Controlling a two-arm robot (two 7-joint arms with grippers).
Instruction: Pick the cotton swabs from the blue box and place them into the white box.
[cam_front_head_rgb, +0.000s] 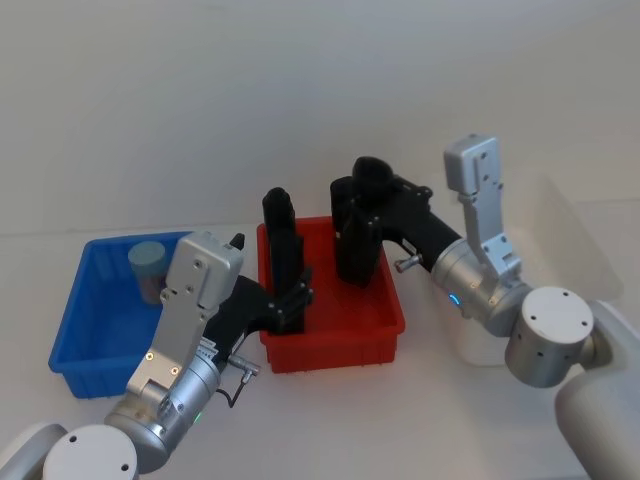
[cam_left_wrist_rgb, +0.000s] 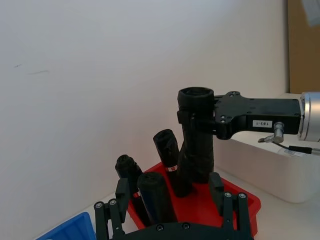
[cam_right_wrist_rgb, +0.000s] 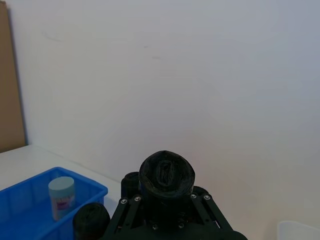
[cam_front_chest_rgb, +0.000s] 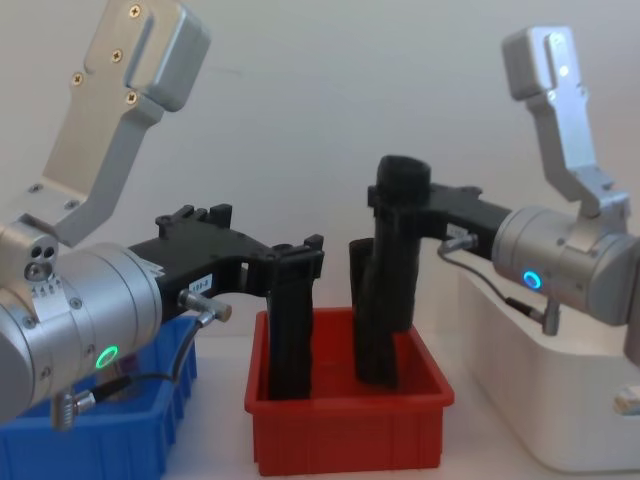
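Both claws sit over the red bin (cam_front_head_rgb: 335, 325): left claw (cam_front_head_rgb: 290, 300) and right claw (cam_front_head_rgb: 358, 240), grip unclear on each. Left of them, a cotton swab tub (cam_front_head_rgb: 148, 268) stands in the blue box (cam_front_head_rgb: 85, 340).

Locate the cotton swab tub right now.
The cotton swab tub stands upright in the far part of the blue box, on the robot's left in the head view, left of the red bin.
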